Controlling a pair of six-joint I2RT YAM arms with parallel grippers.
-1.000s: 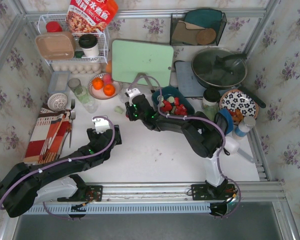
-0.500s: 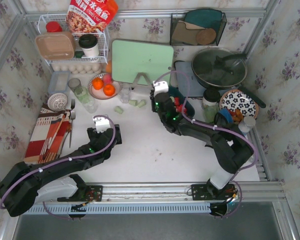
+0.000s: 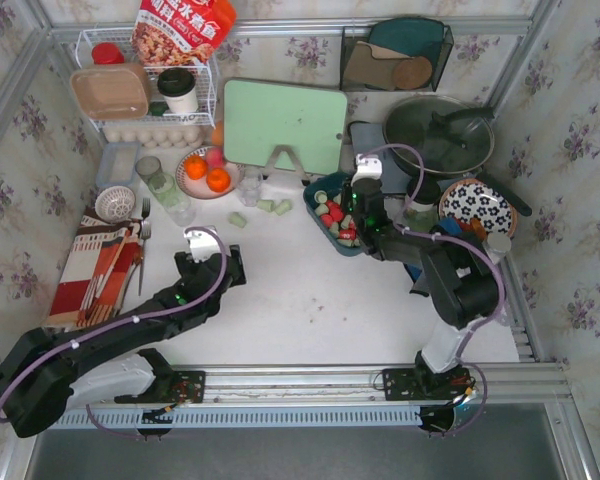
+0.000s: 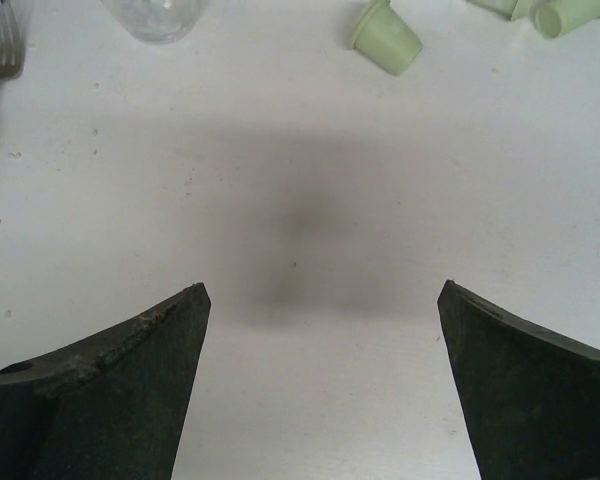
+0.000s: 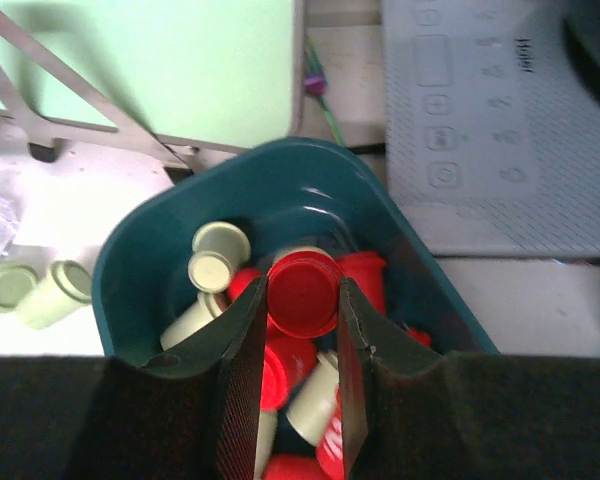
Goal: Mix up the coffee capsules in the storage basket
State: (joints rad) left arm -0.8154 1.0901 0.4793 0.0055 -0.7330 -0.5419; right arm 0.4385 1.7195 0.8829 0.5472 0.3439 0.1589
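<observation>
The dark teal storage basket stands right of centre, with red and pale green coffee capsules mixed in it. My right gripper hangs over it. In the right wrist view the gripper is shut on a red capsule above the basket. Loose green capsules lie on the table left of the basket; they also show in the right wrist view. My left gripper is open and empty over bare table, with a green capsule ahead of it.
A green cutting board leans behind the basket. A plate of oranges and clear glasses stand at the left. A pan, a patterned plate and a grey hob are on the right. Cutlery lies on a cloth.
My right gripper has swung right, from beside the loose green capsules to over the basket. The left arm has barely moved.
</observation>
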